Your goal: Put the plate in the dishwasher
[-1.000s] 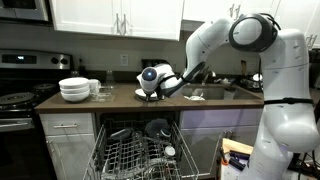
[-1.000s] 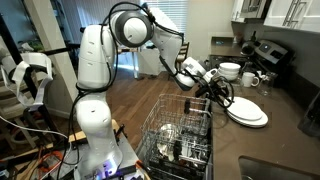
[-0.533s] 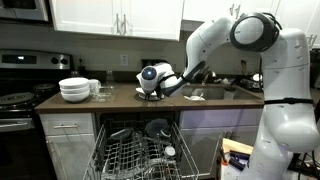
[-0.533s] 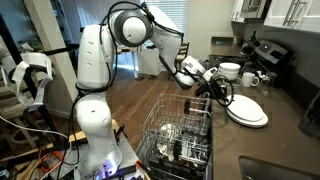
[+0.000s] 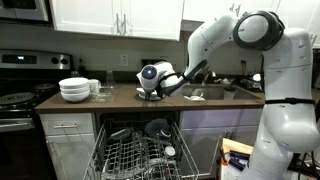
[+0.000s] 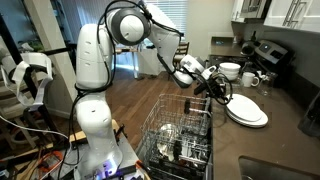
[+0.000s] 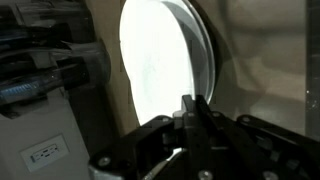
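At the edge of the counter (image 5: 205, 97), the gripper (image 7: 193, 108) has its two fingers pressed together on the near rim of the plate (image 7: 160, 60). We judge this to be a thin pinch on that rim (no gap shows between the fingers). The plate (image 6: 248, 112) is tilted up off the counter, held at the fingertips. The dishwasher (image 5: 112, 152) stands open just below, with its rack pulled out, so the plate must travel outward, down, and onto its edge. A pale wall outlet shows in the wrist view, and we can read no writing.
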